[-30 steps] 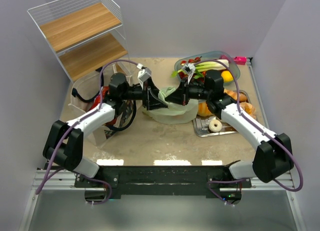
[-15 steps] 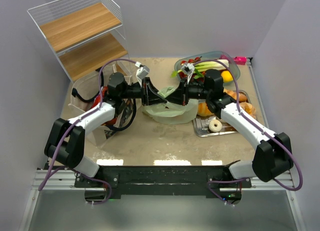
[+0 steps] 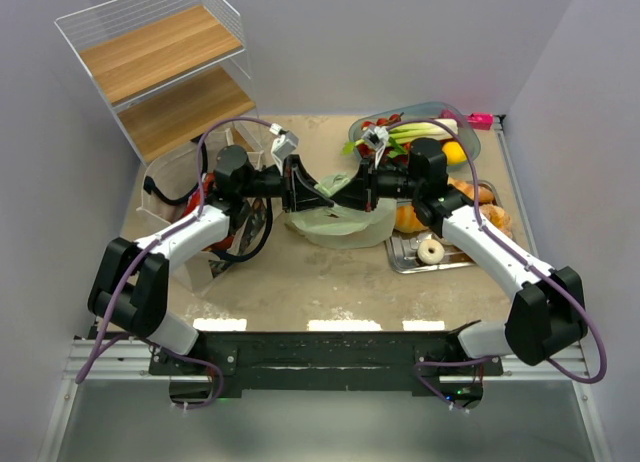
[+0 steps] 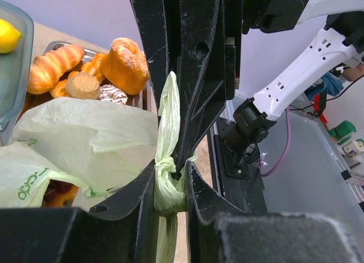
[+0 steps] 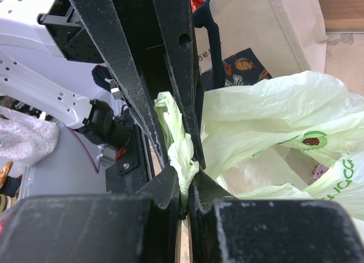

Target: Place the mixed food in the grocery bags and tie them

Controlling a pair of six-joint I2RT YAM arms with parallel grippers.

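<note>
left arm: runs from its base up and inward to mid-table (image 3: 320,282), forearm about level, wrist pointing right. The left gripper (image 3: 300,187) is nose to nose with the other one.
right arm: mirror pose, wrist pointing left. The right gripper (image 3: 357,189) is just beside the left gripper, above the bag.
left claw: clamped on the twisted handle strand (image 4: 169,109), with a bunched knot pinched between the fingers.
right claw: also clamped on that strand, fingers tight around a crumpled wad of it.
green bag (image 3: 345,222): lies mid-table under both grippers, with its handles drawn up between them.
canvas tote (image 5: 273,24): left of the green bag, behind the left arm.
loose food: croissants (image 4: 51,66) and doughnut (image 3: 431,250) on the tray (image 3: 400,260) right of the bag. Leek (image 3: 420,132) and lemon (image 3: 453,152) are in the bin (image 3: 430,108) at the back right.
</note>
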